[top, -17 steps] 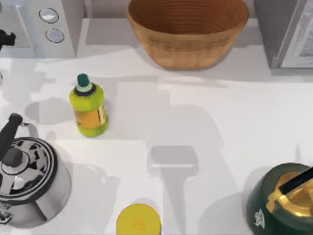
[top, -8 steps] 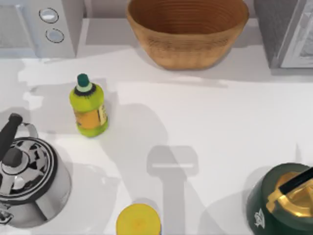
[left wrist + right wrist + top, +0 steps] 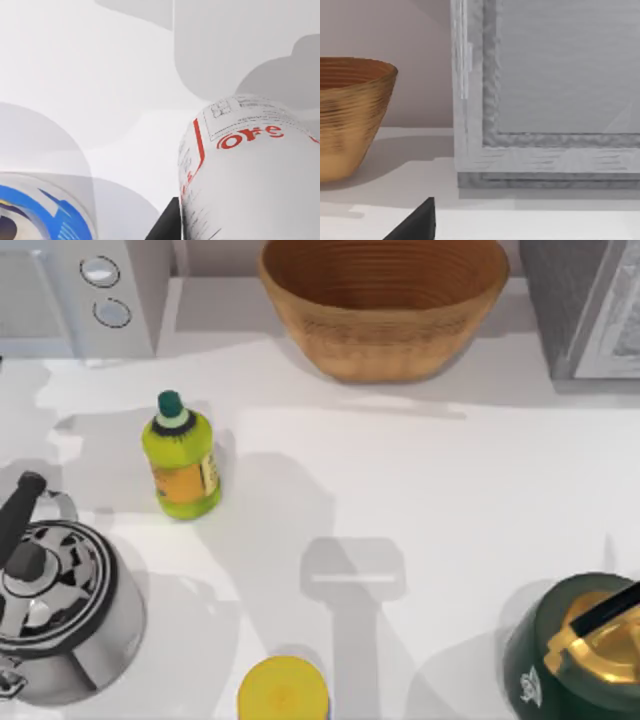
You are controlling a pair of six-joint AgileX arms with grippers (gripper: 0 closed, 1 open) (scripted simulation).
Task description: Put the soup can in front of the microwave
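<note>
Close up in the left wrist view, the soup can [image 3: 250, 175], white label with red lettering and a red stripe turned toward the lens, tilted over the white table [image 3: 450, 490]. Just beside the can, a dark edge of the left gripper [image 3: 167, 224]; impossible to tell how far open, or whether clamped on the can. Near the can in the same view, a blue-and-white rounded object [image 3: 40, 210], too cropped to identify. From above, the microwave [image 3: 60, 290] at the table's far left corner, two round knobs [image 3: 100, 272] on its panel, bare tabletop directly in front of it. In front of that bare stretch, a yellow-green bottle [image 3: 182, 460] with a green cap, upright, and a silver kettle [image 3: 55, 610] at the left edge. At the back centre, a woven basket [image 3: 385, 305]; at the far right corner, a darker grey appliance [image 3: 590, 305]. Along the near edge, a yellow-lidded container [image 3: 283, 690] and a green kettle [image 3: 580, 650] with gold fittings. In the right wrist view, a dark tip of the right gripper [image 3: 415, 224], facing the darker appliance's white-framed door; opening impossible to tell.
</note>
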